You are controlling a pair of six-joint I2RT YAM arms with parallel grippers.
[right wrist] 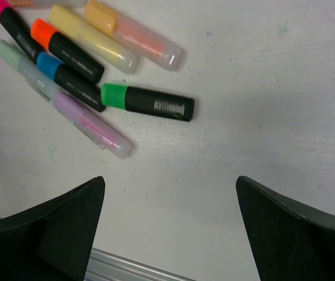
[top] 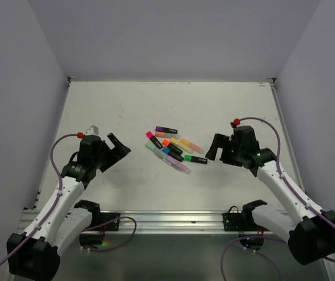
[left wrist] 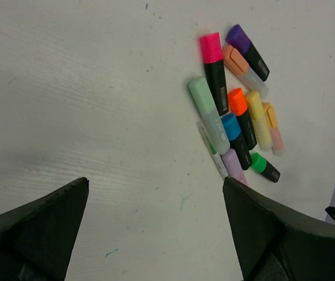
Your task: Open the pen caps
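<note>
Right gripper [right wrist: 169,180]: gaping wide, holding nothing, hovering nearer the pile.
Left gripper [left wrist: 156,181]: spreading wide too, empty, hanging farther off.
Caps [left wrist: 236,100]: all sitting on pens, clustering between both grippers.
Green cap [right wrist: 113,95]: lying just ahead of right gripper, pen axis running across its jaws, cap pointing toward left arm.

White arms [top: 62,196], black pincers [top: 116,147] [top: 216,147], purple cables [top: 52,157], perhaps red knobs [top: 80,134].

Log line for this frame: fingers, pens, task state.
left fingers: open, empty | right fingers: open, empty | highlighters: one heap, untouched | pen caps: all on | step: no grasp yet
</note>
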